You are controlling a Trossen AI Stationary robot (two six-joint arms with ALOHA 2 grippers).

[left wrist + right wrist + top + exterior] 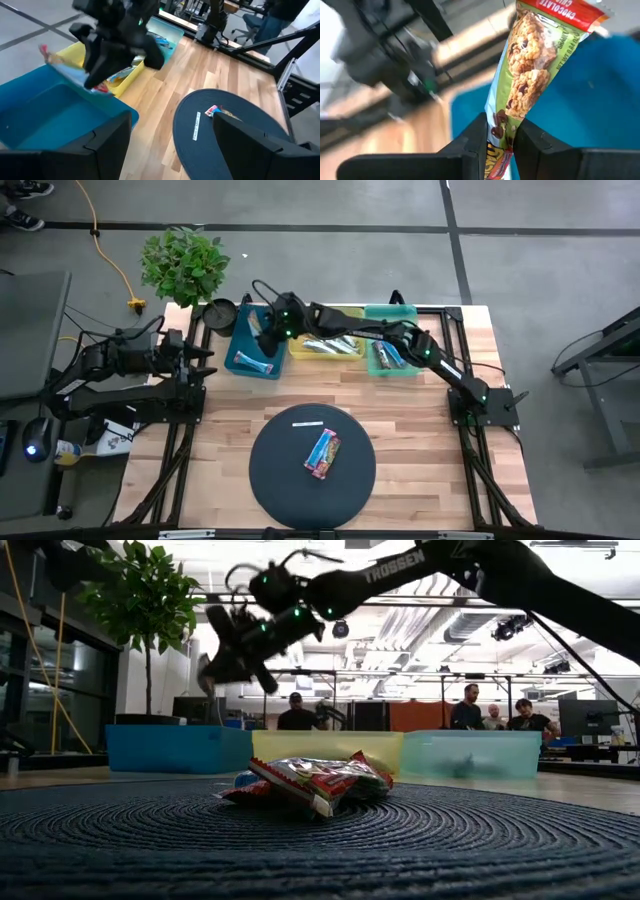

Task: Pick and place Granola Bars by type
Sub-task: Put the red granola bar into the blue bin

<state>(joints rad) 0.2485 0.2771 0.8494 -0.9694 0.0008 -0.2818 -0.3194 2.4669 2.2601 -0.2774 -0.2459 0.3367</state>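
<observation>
Evidently we are mid-delivery: our right gripper (501,150) is pinched narrow on one end of a granola bar (532,65), its wrapper printed with chocolate-chip clusters, and we carry it over the blue bin (256,345); the right arm reaches across the yellow bin (326,346) to get there, which suits sorting by type, since each bin seems meant for one kind. We hold the bar by its end so that the rest of the wrapper hangs clear of the fingers and should fall away freely once the jaws part; from the left wrist view the bar pokes out past the blue bin's rim toward the yellow bin, so we judge a little more travel over the blue bin is wanted before letting go.

Inside the blue bin a bar already lies near the wall closest to the mat; the yellow bin beside it holds silvery bars, and the teal bin (392,350) beyond the yellow one holds others, though we cannot read their type. On the round dark mat (280,480), on the side of the blue bin toward the table's front, a multicolour bar (322,453) and a blue bar (306,423) wait, so the sorting is well along but unfinished.

Our left gripper (165,150) waits off the table's edge nearest the blue bin, jaws wide and empty, kept out of the right arm's path.
</observation>
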